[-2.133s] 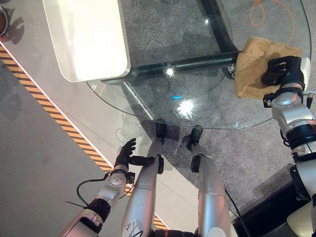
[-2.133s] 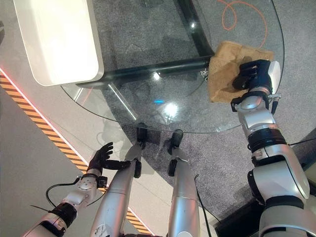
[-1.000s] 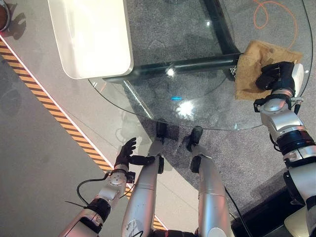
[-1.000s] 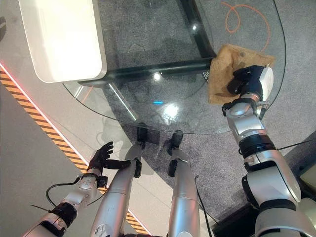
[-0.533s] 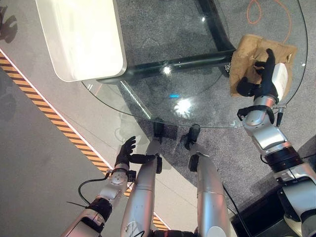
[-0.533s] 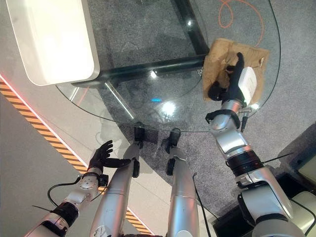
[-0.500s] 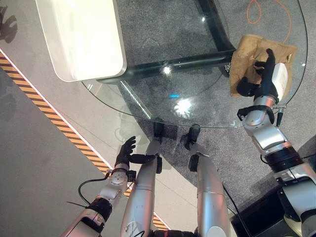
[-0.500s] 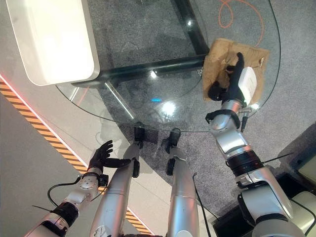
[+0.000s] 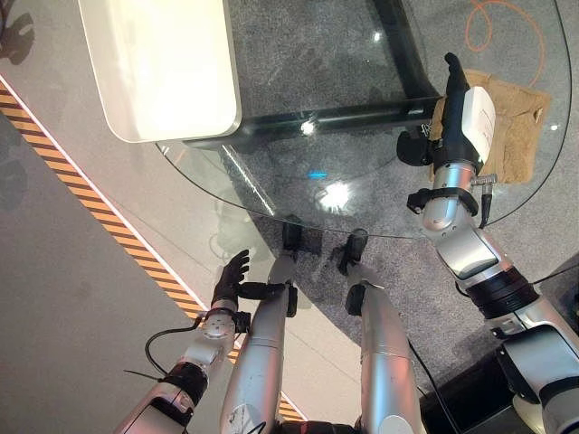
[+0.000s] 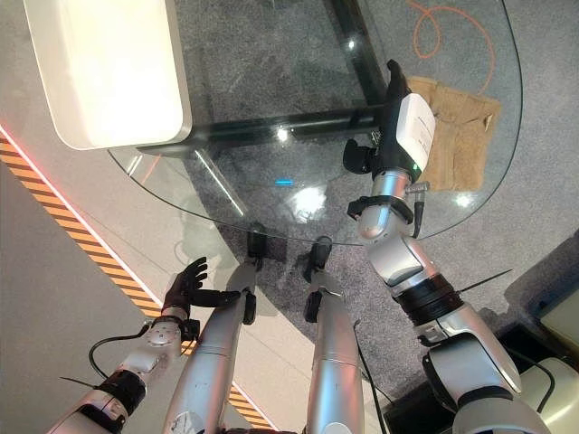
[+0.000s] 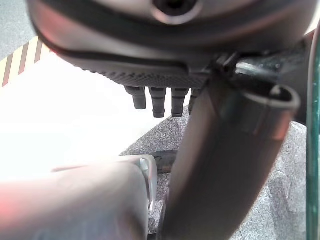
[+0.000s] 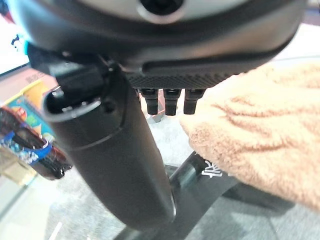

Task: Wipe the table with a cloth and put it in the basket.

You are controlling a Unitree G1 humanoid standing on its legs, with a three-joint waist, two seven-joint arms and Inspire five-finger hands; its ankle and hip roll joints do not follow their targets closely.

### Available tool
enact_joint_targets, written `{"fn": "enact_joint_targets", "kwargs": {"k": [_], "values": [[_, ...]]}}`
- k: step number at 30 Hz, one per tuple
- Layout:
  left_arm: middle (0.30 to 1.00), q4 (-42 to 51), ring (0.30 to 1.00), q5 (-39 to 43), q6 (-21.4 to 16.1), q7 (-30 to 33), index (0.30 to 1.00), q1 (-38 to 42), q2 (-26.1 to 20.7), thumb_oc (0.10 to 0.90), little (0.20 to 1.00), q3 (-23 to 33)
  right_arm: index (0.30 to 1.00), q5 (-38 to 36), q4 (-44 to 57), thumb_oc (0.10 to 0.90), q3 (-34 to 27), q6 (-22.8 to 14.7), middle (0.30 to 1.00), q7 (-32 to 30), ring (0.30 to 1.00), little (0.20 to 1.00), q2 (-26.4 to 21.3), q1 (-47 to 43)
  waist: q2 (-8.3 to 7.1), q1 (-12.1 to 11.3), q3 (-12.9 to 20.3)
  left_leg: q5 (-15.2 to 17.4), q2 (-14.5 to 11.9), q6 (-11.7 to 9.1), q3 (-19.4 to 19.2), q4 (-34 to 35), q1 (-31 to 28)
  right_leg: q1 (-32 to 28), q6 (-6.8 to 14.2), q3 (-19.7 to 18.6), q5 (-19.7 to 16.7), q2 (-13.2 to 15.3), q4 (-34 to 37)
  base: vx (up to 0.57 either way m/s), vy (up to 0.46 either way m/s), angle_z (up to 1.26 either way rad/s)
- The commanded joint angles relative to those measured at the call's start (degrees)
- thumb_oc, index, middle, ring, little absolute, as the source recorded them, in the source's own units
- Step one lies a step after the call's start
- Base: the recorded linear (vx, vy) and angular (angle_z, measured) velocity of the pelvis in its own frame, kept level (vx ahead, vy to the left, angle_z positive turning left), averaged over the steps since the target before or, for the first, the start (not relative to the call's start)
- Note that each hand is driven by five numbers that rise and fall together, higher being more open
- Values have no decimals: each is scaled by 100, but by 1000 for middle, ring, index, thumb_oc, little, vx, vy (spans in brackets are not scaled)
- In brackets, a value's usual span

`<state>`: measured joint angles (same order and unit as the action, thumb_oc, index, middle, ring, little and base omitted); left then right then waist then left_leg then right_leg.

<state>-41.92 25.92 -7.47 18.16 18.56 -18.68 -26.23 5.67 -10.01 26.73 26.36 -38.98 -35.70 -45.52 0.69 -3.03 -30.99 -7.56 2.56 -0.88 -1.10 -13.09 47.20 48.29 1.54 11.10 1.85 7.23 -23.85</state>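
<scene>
**Right hand at the edge of the cloth on a glass desk**

One tan cloth (image 9: 514,127) lies rumpled on the right part of the round glass desk (image 9: 271,194), close to its rim. The robot's right hand (image 9: 460,113) stands edge-on over the glass at the cloth's left border, fingers (image 9: 451,67) stretched straight and pressed together, pointing away from the robot, the thumb held out to the side. From the head cameras the hand's own bulk covers the cloth's near-left edge, so it is hard to say whether the hand touches the fabric or stands just beside it. In the right wrist view the cloth (image 12: 250,130) sits right next to the fingers (image 12: 170,102), which hold nothing.

The left hand (image 9: 230,277) is held at about the height of the desk top, just off its near rim, over the pale floor near a striped orange-and-black line (image 9: 109,221). Its fingers are spread and relaxed, empty.

One white rounded-corner slab (image 9: 163,63) is cut off by the top of the frame. A dark frame bar (image 9: 326,122) shows through the glass, and one orange cord (image 10: 448,41) loops on the grey carpet beyond.
</scene>
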Motion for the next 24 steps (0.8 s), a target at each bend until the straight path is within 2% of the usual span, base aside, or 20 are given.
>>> {"fn": "enact_joint_targets", "kwargs": {"k": [1, 2, 3, 4, 10, 14, 24], "values": [[900, 38, 900, -105, 33, 85, 900, -483, -21, 800, 900, 13, 900, 806, 216, 800, -78, 183, 900, -589, 900, 900, -217, -365, 26, -104, 119, 1005, 92, 148, -146, -706, -91, -139, 567, -192, -432, -93, 490, 0, 0, 0], [900, 38, 900, -105, 32, 85, 900, -483, -20, 800, 900, 14, 900, 805, 214, 800, -77, 182, 900, -590, 900, 900, -217, -367, 26, -104, 119, 1005, 92, 148, -146, -706, -90, -139, 567, -192, -432, -93, 490, 0, 0, 0], [900, 9, 900, -83, 31, 81, 900, -446, -22, 800, 900, -30, 900, 996, -62, 800, 30, 541, 900, -691, 900, 900, -256, -526, 45, -131, 119, 1016, 101, 152, -134, -726, -69, -121, 571, -179, -429, -86, 474, 0, 0, 0], [900, -8, 900, -77, 18, 69, 900, -438, -29, 800, 900, -44, 900, 1037, -179, 800, 68, 676, 900, -708, 900, 900, -273, -572, 52, -141, 119, 1018, 103, 153, -130, -728, -64, -119, 573, -174, -428, -82, 473, 0, 0, 0], [900, -73, 900, 19, -26, 52, 900, -322, -68, 800, 900, -206, 900, 655, -1471, 800, 456, 1071, 900, -856, 900, 900, -289, -895, 108, -220, 119, 1002, 113, 151, -116, -721, 27, -76, 578, -97, -471, -37, 529, -5, 0, 3], [900, -72, 900, 75, -19, 57, 900, -291, -93, 800, 900, -283, 900, 590, -1910, 800, 564, 1289, 900, -914, 900, 900, -345, -1012, 142, -245, 119, 998, 131, 160, -104, -718, 68, -34, 574, -83, -486, -29, 534, -1, 6, 3], [900, 71, 900, 202, -38, 33, 900, -312, -219, 800, 900, -410, 900, -90, -2815, 800, 629, 1148, 900, -1110, 900, 900, -533, -1219, 213, -295, 119, 962, 163, 164, -67, -724, 205, 99, 561, -67, -522, -25, 540, 0, 0, 0]]}}
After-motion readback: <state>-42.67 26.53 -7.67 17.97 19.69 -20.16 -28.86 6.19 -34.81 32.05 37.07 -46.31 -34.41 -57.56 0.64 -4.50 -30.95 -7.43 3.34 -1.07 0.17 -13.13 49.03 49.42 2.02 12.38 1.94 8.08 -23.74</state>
